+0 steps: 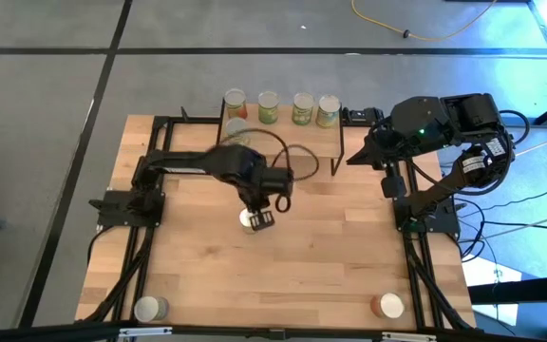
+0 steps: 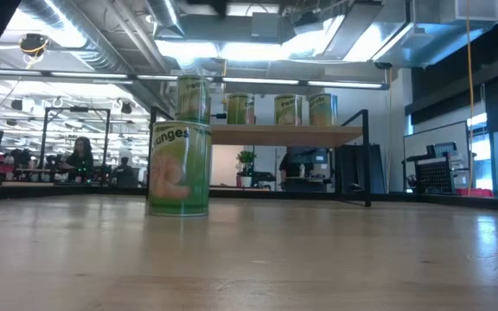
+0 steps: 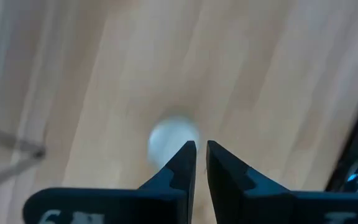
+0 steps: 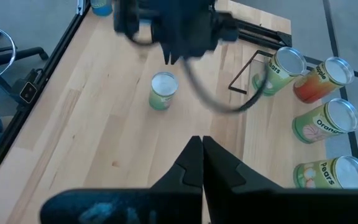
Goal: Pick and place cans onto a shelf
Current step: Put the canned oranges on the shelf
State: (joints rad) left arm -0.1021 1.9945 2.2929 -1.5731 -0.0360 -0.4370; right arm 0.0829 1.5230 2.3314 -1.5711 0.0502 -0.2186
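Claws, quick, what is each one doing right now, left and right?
Left claw: above a green can mid-table, fingers nearly together, holding nothing.
Right claw: shut, empty, beside the shelf.

Grey floor (image 1: 46,95) with dark seams surrounds the wooden tabletop (image 1: 330,247), a yellow cable (image 1: 416,33) lying upper right. Bright ceiling lights (image 2: 232,52) and ducts (silvery, upper left) run overhead; a person (image 2: 80,155) sits far left.

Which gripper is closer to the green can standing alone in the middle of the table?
The left. The left gripper hangs directly above the green can, nearly over its top. The right gripper is parked off by the shelf at the table's right side.
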